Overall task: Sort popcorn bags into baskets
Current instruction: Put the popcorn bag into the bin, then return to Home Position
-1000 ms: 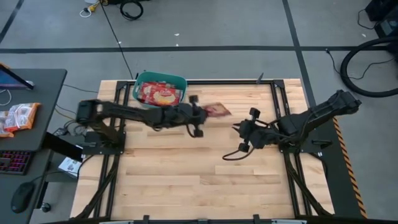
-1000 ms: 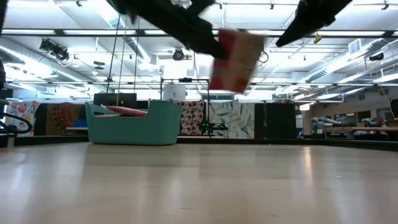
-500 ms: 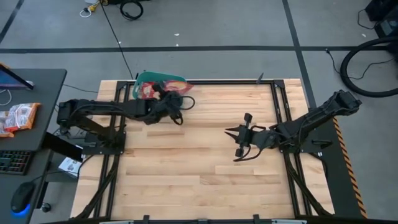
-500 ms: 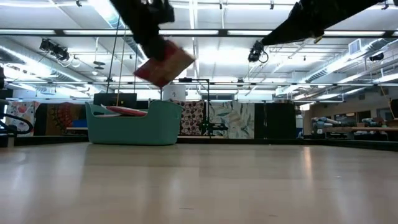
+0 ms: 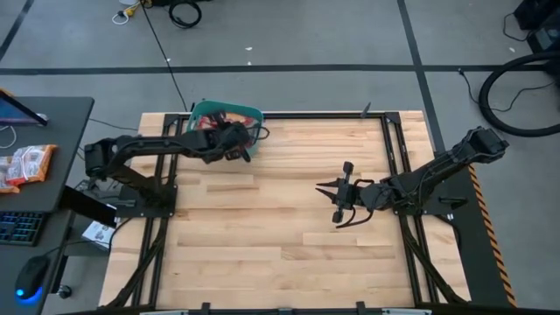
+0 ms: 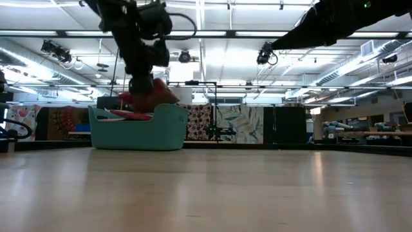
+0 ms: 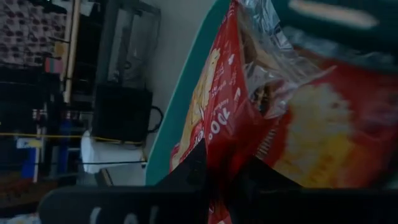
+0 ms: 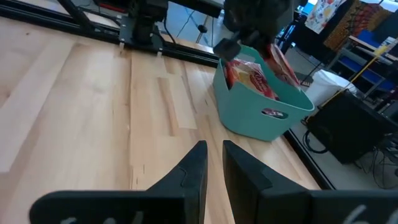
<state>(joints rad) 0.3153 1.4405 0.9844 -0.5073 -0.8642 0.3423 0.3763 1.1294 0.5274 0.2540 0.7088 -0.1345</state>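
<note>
My left gripper [image 5: 238, 144] hangs over the teal basket [image 5: 203, 112] at the table's far left and is shut on a red popcorn bag [image 6: 154, 96] with a crinkled silver part [image 7: 267, 68]. The held bag dips into the basket's mouth [image 6: 138, 132]. Other red-orange bags [image 8: 249, 74] lie inside the basket, one showing above its rim [image 6: 132, 115]. My right gripper [image 5: 335, 194] is slightly open and holds nothing. It hovers above the middle-right of the table, pointing toward the basket [image 8: 261, 118]. My left gripper pinches the red bag between its two fingers [image 7: 193, 171] at one end of the bag [image 7: 224, 155], coming from above. The bag is tilted, reaches away from the fingers into the basket, and lies against the bags inside; the far end is out of view.
Bare wooden tabletop [image 5: 262, 227] stretches across the middle and near side. Black frame rails [image 8: 143, 34] run along the far edge by the basket. A desk with more packets [image 5: 26, 164] stands off the table's left.
My left gripper has carried the red bag from the table's far middle toward the left and down into the basket's mouth, and the bag has tipped over on the way. My right gripper has drawn back a little toward the near edge.
</note>
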